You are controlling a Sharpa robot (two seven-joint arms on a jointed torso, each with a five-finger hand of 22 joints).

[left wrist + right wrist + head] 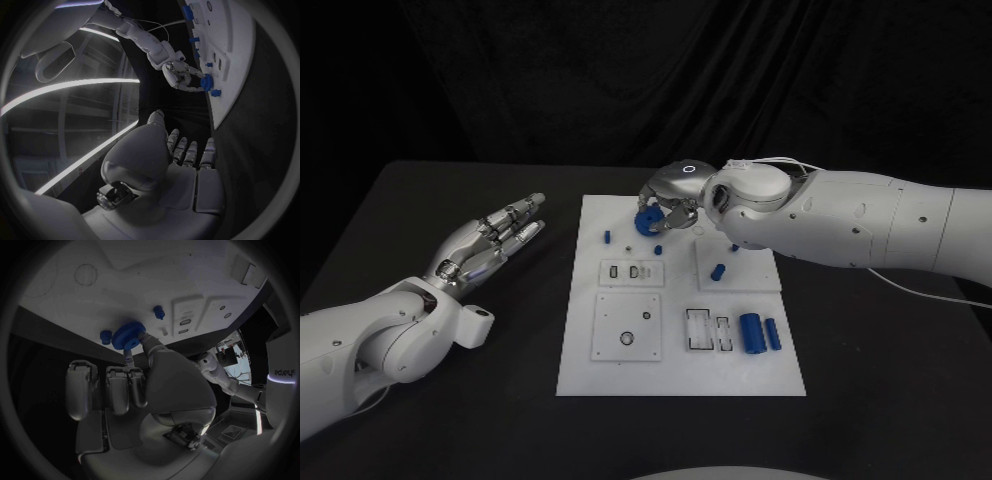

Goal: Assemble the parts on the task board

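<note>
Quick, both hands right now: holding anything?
Left hand: open, fingers straight, holding nothing, beside the task board.
Right hand: fingers on a blue gear at the board's far edge.

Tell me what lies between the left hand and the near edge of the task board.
Nothing: in the head view the left hand hovers open beside the task board, and only bare black table separates them.

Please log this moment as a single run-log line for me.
right hand: holds blue gear at task board's far edge | left hand: open, beside board | two blue cylinders: lying on board
</note>
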